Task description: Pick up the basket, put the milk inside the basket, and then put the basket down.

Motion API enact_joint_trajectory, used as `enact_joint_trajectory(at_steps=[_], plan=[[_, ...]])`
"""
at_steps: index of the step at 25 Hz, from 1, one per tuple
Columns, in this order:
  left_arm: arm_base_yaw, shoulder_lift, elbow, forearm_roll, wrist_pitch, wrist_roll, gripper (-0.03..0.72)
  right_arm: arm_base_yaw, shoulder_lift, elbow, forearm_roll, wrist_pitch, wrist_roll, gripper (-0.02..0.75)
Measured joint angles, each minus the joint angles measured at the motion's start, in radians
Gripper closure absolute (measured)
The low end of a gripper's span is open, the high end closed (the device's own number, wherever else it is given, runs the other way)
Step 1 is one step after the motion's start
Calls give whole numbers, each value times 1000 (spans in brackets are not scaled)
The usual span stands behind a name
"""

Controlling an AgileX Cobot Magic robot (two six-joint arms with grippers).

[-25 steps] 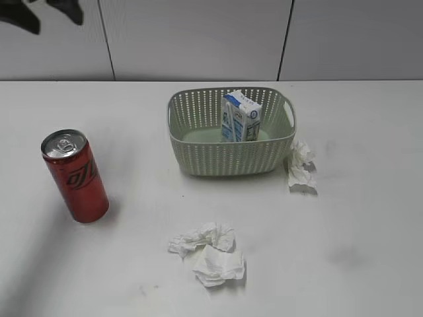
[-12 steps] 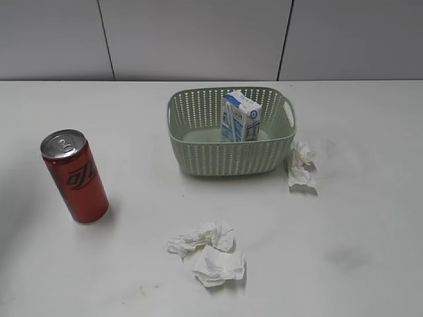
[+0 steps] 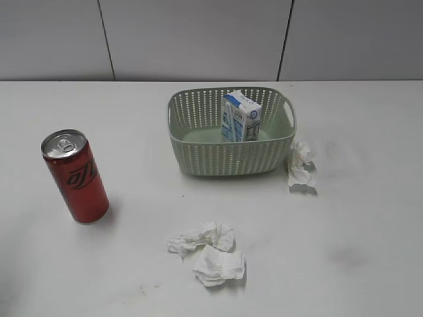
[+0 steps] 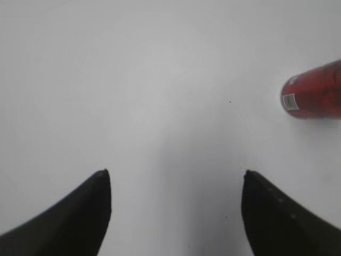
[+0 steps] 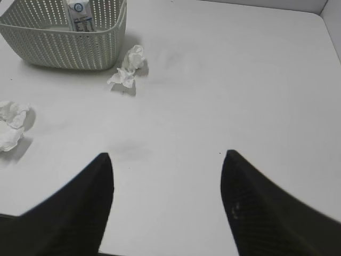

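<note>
The pale green basket [image 3: 231,157] stands on the white table at the back middle. The white and blue milk carton [image 3: 242,117] stands upright inside it. Both also show in the right wrist view, the basket [image 5: 64,45] at the top left with the milk [image 5: 80,14] in it. My left gripper [image 4: 175,173] is open and empty over bare table, left of the red can. My right gripper [image 5: 166,154] is open and empty over bare table, well in front and to the right of the basket. Neither gripper shows in the exterior view.
A tall red soda can [image 3: 75,176] stands at the left; its base shows in the left wrist view [image 4: 313,95]. Crumpled tissue [image 3: 301,165] lies by the basket's right end. More tissue [image 3: 208,253] lies at the front middle. A grey wall runs behind the table.
A dark arm part at the top left of the exterior view has left the frame. Basket, milk, can and tissues have not moved.
</note>
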Motion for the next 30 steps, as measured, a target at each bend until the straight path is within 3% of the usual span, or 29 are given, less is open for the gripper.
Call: enact_joint_trajectory(at_steps=[8, 19, 30], plan=[[0, -349, 207, 6, -27, 0, 106, 0, 0, 0, 0, 0, 0, 257], [0, -706, 397, 24, -29, 0, 106, 0, 0, 0, 0, 0, 0, 257], [0, -881, 490, 24, -70, 0, 106, 0, 0, 0, 0, 0, 0, 257]])
